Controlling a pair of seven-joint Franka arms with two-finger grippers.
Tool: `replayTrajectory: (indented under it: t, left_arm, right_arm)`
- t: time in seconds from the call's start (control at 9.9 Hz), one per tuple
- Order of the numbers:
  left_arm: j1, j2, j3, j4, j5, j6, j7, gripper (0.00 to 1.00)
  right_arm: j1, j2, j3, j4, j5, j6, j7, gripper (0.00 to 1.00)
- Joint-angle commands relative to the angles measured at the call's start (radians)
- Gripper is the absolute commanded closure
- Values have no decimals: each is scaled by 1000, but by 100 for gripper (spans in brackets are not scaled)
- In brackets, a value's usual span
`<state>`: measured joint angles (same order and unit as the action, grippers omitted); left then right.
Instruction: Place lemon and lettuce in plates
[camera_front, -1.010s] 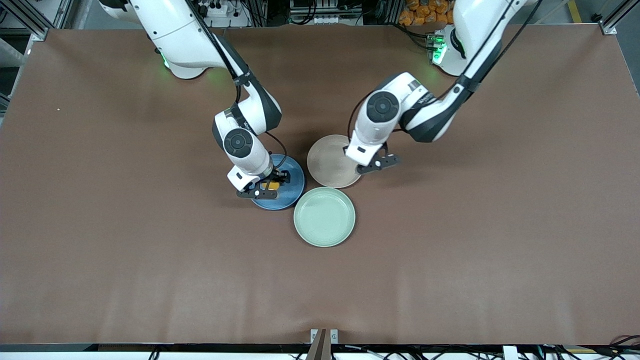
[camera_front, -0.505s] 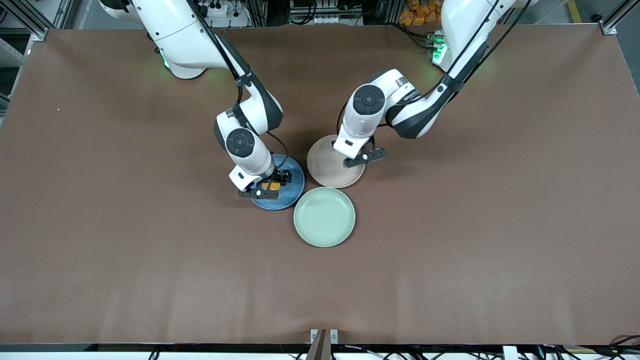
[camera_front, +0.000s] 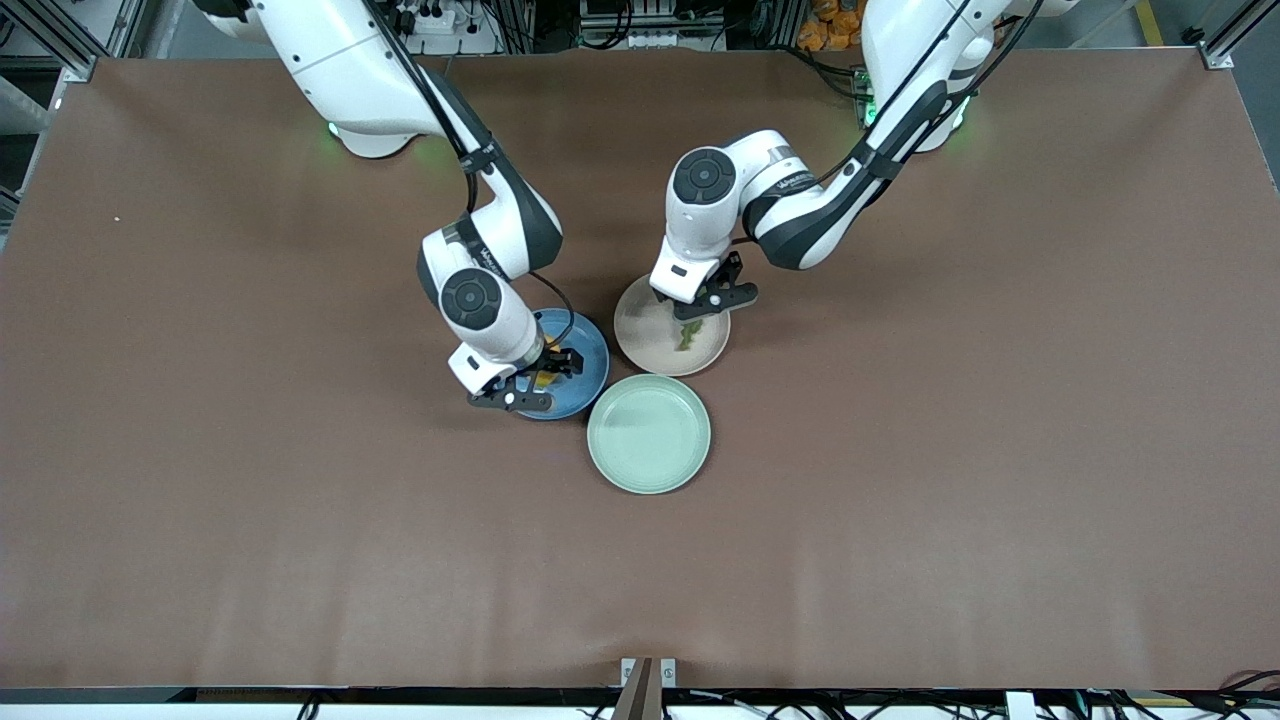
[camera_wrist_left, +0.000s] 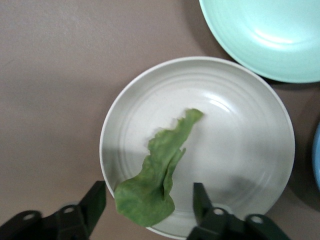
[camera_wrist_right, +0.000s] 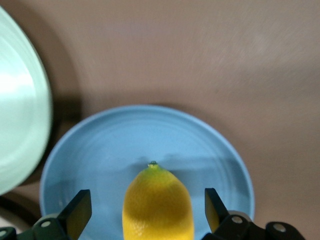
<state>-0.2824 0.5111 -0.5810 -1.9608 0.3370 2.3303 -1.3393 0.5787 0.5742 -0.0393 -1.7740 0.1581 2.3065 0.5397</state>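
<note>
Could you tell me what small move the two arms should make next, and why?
Probably lift both straight up. The lettuce lies in the beige plate between the open left gripper's fingers, and the lemon sits in the blue plate inside the open right gripper.

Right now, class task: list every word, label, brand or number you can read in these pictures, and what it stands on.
Small dark lettering on the left arm's white wrist link: too small to read.
Similar lettering on the right arm's wrist link: too small to read.
Plates, lemon, lettuce, table: no text.

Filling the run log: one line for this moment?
left gripper open, lettuce on beige plate | right gripper open, lemon on blue plate
</note>
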Motion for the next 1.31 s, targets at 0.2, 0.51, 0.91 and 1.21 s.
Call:
replayTrajectory:
  t: [0.2, 0.51, 0.91, 1.21]
  left_arm:
    - [72, -11, 1, 2, 54, 7, 78, 0]
    - [138, -11, 1, 54, 56, 4, 225, 0]
    - [238, 3, 4, 152, 54, -92, 570, 0]
    - [293, 15, 36, 288, 40, -268, 808, 0]
  right_arm:
    - [-115, -71, -10, 64, 20, -139, -120, 0]
    - [-225, -128, -11, 56, 17, -228, -301, 0]
    - [-335, -210, -11, 22, 9, -266, -408, 0]
    - [-413, -284, -11, -31, -2, -268, -521, 0]
